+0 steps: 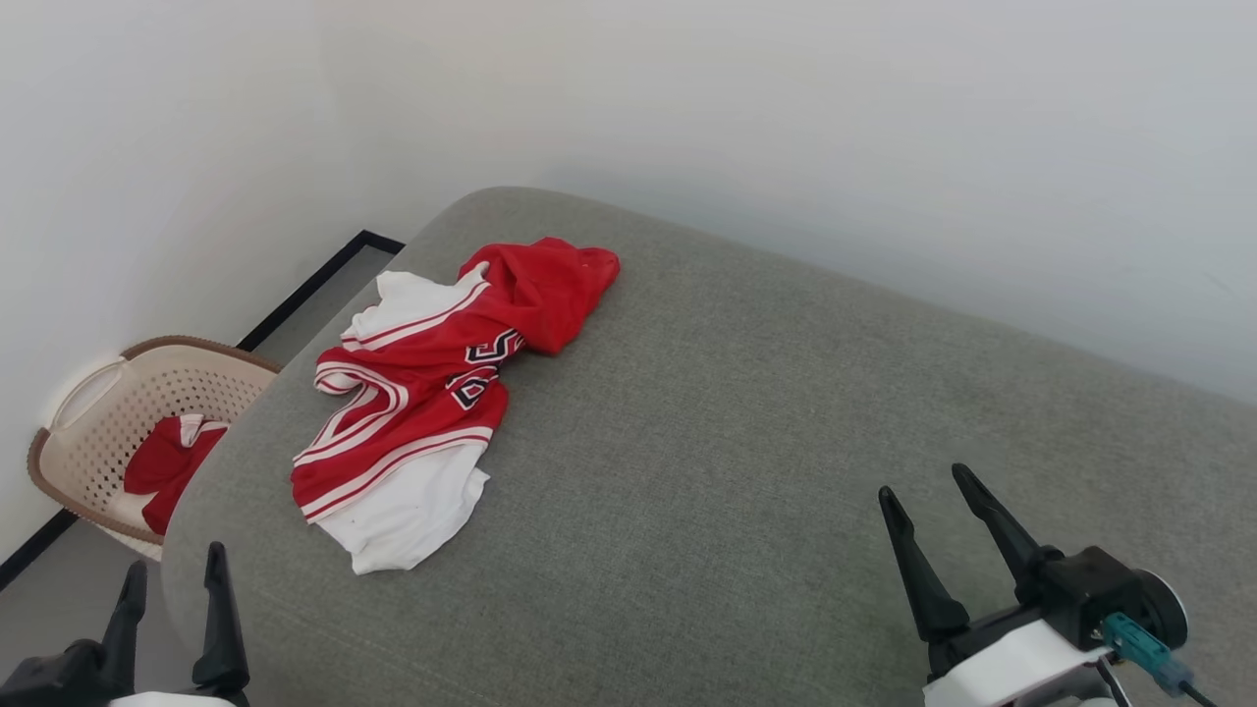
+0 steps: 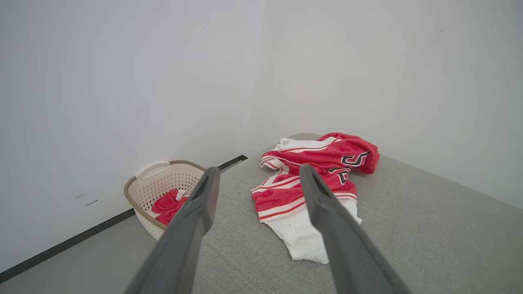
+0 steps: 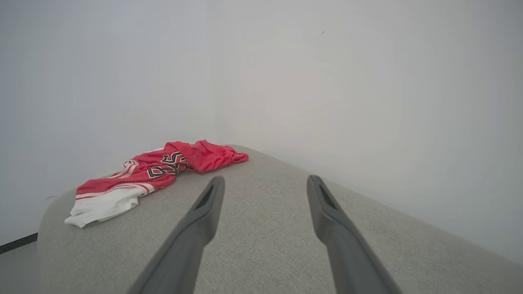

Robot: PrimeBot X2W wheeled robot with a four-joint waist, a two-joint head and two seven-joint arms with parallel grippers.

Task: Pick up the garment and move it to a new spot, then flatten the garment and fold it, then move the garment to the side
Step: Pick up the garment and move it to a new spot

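**Both grippers spread wide and empty; jersey lies crumpled beyond the left fingers**

The left gripper [image 1: 175, 562] holds its 2 dark fingers wide apart with nothing between them. It hangs at the near left corner of the grey cushion [image 1: 737, 412], clear of the fabric. The right gripper [image 1: 923, 483] is spread just as wide, also empty, above the near right part of the cushion.

The garment [image 1: 432, 383] lies in a rumpled heap on the cushion, ahead of the left gripper's fingertips and well apart from them. In the left wrist view it sits beyond and between the 2 fingers, leaning toward the right one. In the right wrist view it lies mostly to the left of the left finger, farther along the cushion than the tips.

The garment's white end points back toward the fingers and its red bunched end lies farthest from them. Red-and-white striped bands run across the middle. The black, white-outlined lettering is folded over, so only parts of it show.

Left of the left fingers, a pale perforated basket [image 1: 98, 442] stands on the floor [image 1: 59, 609] against the wall [image 1: 786, 118]. A red cloth [image 1: 162, 466] lies inside the basket.
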